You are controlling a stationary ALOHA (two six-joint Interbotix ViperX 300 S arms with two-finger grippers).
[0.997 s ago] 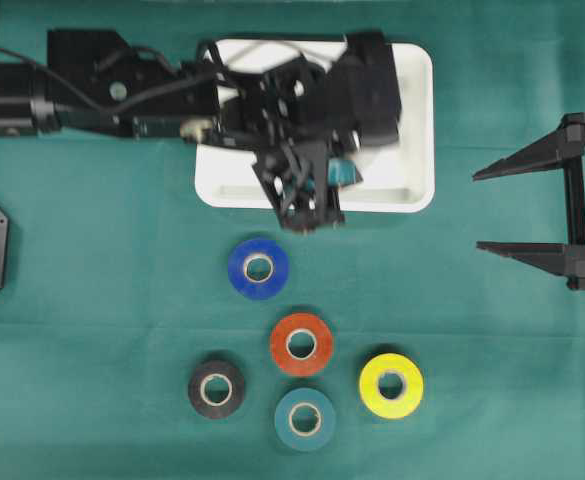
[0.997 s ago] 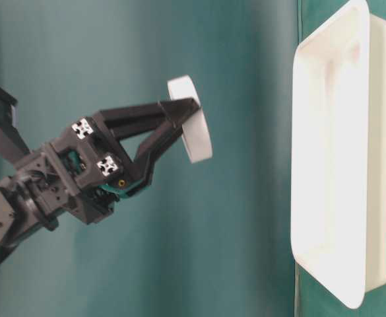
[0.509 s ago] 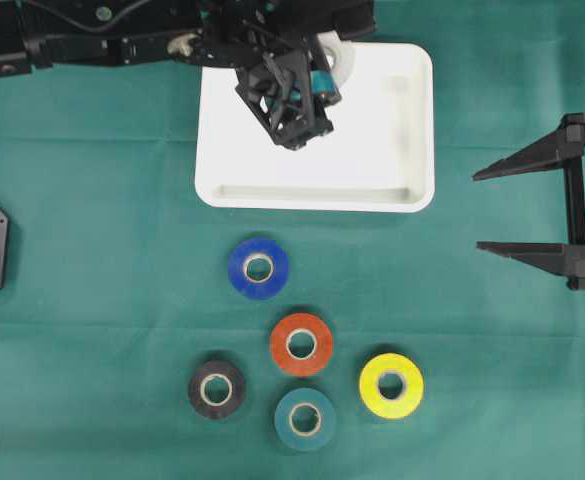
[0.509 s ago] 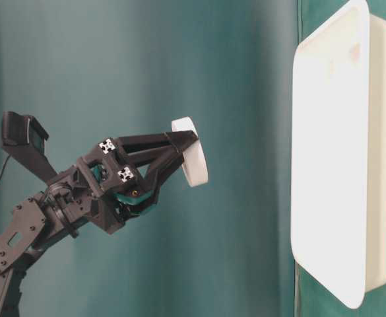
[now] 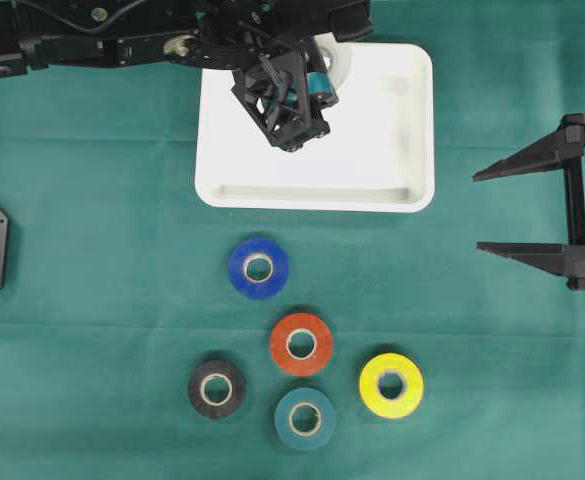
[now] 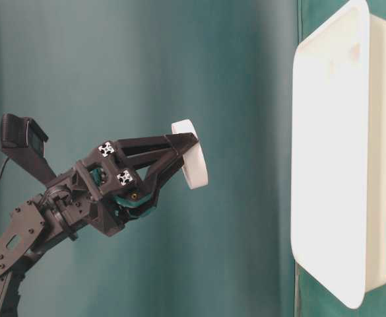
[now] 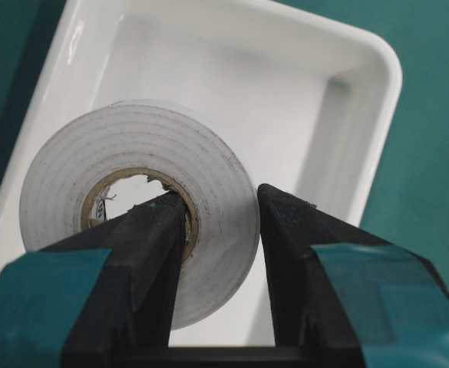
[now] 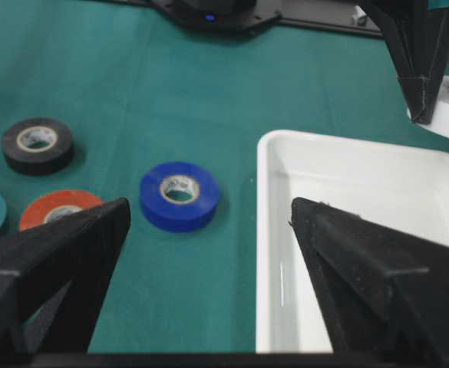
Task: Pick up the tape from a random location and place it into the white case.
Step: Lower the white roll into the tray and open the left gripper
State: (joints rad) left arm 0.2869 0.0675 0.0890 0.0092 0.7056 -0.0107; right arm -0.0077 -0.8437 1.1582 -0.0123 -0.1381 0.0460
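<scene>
Setting: robotics lab test bench. Evidence: counter (image 5: 92, 250) fully covered in plain green cloth; two black arms mounted at opposite edges, left arm (image 5: 102, 40) built of bolted plates with exposed cabling, each carrying a wrist camera. Test props laid out in a tidy cluster: coloured tape rolls (image 5: 302, 345) beside a white case (image 5: 412, 130). No household or shop fittings visible.

a flat table covered in dark green cloth (image 5: 92, 200) carries a shallow white rectangular plastic case with rounded corners (image 5: 412, 130) toward the far side. nearer lie five tape rolls: a blue roll (image 5: 258, 267), an orange-red roll (image 5: 301, 343), a black roll (image 5: 216, 389), a teal roll (image 5: 304, 419) and a yellow roll (image 5: 391, 385).
</scene>
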